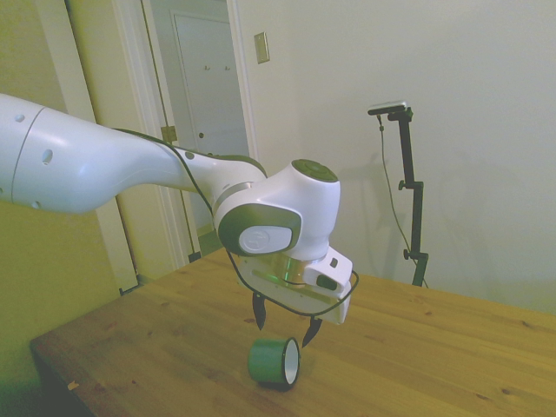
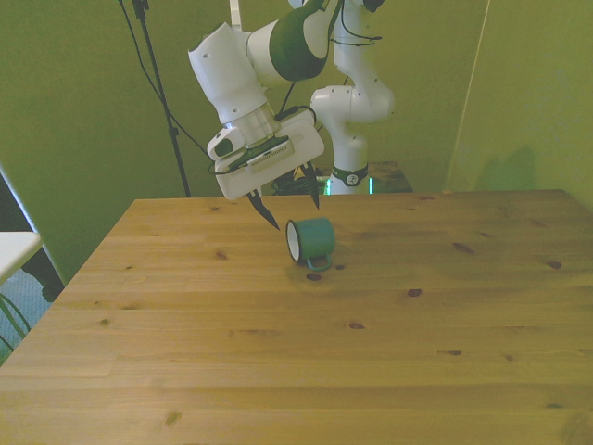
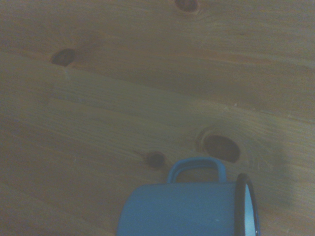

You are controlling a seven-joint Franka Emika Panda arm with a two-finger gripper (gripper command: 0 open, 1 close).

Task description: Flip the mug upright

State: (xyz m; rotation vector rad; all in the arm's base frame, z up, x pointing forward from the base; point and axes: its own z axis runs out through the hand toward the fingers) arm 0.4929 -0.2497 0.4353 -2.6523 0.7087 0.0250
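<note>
- The mug (image 1: 274, 361) lies on its side on the wooden tabletop (image 1: 434, 365), roughly mid-width and toward the robot's end.
- In the front view its white inside and dark rim face the front view's left, and its loop handle (image 2: 311, 264) sits low against the wood toward the camera.
- The claw (image 1: 285, 324) hangs just above the mug, tilted, its two dark fingers spread apart with nothing between them.
- Neither fingertip touches the mug; there is a small gap.
- From the wrist view, the mug's teal side (image 3: 182, 209) and handle (image 3: 196, 169) show against knotty planks.
- A pale door (image 1: 207, 78) stands behind the arm.
</note>
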